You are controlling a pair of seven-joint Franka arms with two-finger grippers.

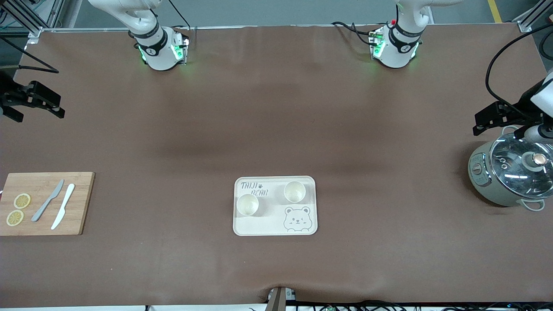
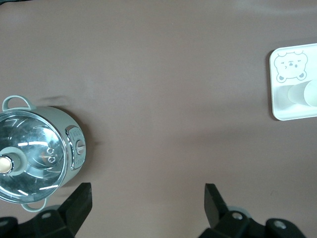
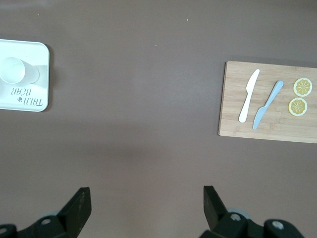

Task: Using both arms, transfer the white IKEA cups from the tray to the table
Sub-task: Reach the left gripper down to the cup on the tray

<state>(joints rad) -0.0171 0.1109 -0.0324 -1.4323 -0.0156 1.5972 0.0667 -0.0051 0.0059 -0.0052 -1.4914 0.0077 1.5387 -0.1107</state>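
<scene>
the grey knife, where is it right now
In the front view the grey knife lies on the wooden cutting board at the right arm's end of the table, between the lemon slices and the white knife.

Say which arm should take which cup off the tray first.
Probably split them. The left gripper, open above the pot, suits the cup toward its end of the tray. The right gripper, open at the cutting-board end, suits the other cup. Neither is clearly nearer.

Even, bright overhead light; soft broad shadows band the surface [image 1: 276, 129]; glare streaks the pot lid [image 1: 520, 166]; all sharp.
</scene>
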